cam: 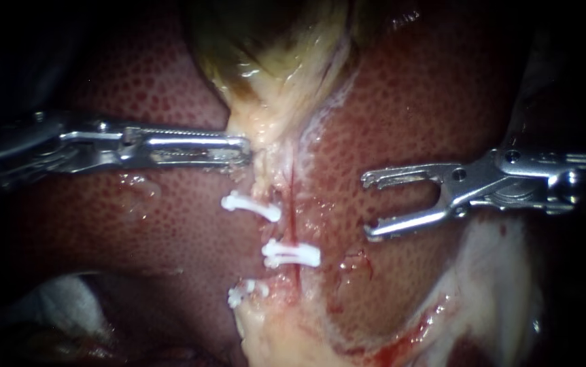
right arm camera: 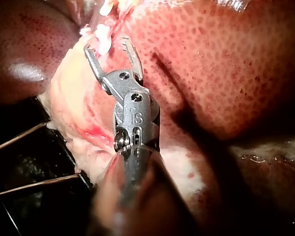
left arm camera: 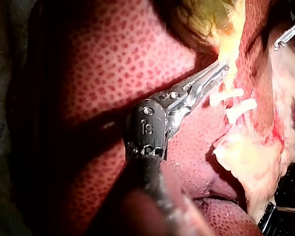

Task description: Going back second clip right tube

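The endoscope faces the mottled dark-red liver [cam: 442, 102] head-on from close by, with three small white plastic clips [cam: 291, 253] near its middle. The left wrist camera sits behind the slender steel left instrument [left arm camera: 220, 69], looking along its shaft toward those clips. The right wrist camera sits behind the slender steel right instrument [right arm camera: 108, 45], facing them from the opposite side. All three views share the clipped pale strip of tissue [cam: 286, 170].

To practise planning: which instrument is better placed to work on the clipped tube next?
Probably right: the right instrument has open, empty jaws facing the clips; the left instrument rests against tissue.
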You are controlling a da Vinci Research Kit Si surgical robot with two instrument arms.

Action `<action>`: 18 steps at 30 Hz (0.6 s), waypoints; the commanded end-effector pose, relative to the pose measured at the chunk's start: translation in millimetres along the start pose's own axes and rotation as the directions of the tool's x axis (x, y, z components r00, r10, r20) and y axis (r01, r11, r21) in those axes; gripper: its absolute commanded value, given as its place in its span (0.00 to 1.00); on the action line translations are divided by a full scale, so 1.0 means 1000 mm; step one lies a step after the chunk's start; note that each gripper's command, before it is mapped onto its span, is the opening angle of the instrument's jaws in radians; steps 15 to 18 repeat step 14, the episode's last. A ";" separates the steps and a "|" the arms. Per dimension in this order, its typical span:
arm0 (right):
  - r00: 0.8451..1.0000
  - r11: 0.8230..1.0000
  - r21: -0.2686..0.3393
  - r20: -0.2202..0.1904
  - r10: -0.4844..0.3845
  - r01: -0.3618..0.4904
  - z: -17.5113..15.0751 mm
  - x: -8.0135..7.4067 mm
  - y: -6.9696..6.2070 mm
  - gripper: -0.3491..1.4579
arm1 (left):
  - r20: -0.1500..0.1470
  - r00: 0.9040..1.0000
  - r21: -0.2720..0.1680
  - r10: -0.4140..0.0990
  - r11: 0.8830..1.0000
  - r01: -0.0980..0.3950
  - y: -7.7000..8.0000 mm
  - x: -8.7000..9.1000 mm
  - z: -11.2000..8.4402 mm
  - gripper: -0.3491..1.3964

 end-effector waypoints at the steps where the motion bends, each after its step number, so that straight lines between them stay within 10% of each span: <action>1: 1.000 1.000 0.000 0.000 0.000 0.000 0.0000 0.0000 0.0000 0.47 | 0.001 1.000 0.002 -0.001 1.000 0.001 0.0000 -0.0001 0.0001 0.00; 18: 1.000 1.000 0.000 0.000 0.000 0.000 0.0000 0.0001 -0.0002 0.47 | 0.002 1.000 0.001 -0.001 1.000 0.001 0.0000 0.0000 -0.0001 0.00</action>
